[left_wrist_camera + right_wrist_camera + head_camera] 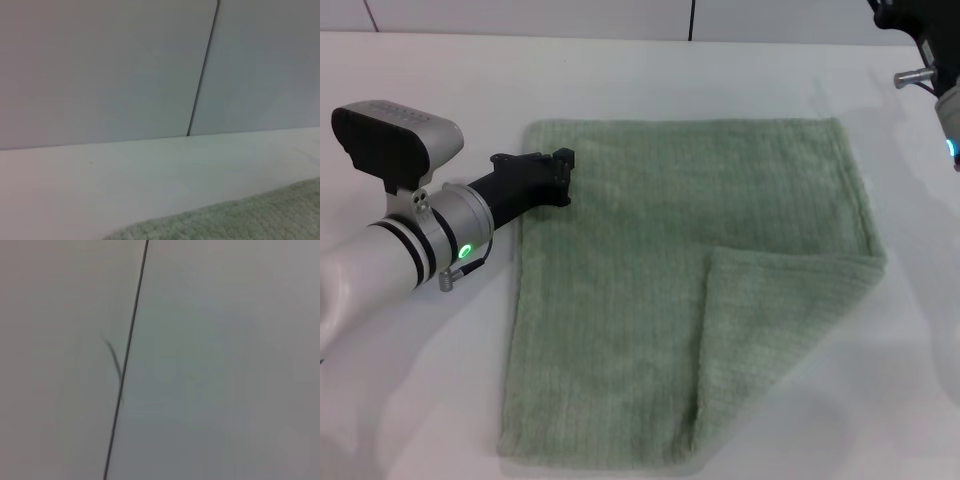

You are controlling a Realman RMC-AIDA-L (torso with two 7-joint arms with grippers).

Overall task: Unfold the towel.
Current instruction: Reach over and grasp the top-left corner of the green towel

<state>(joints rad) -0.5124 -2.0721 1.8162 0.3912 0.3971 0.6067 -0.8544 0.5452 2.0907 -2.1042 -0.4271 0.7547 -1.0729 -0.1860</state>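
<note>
Towel (pixel 670 300), left gripper (pixel 560 170) at its edge

place: lab-like test bench | cues: bare white table (pixel 620 70), plain panelled wall (pixel 100 65)

Pale sage-green towel (pixel 660 300) with fine ribbed lines, white bench (pixel 420 400), black left pincer (pixel 560 172) on a silver-and-white arm with black bands and a green light, pale grey wall panels (pixel 100 70) split by a dark seam
</note>
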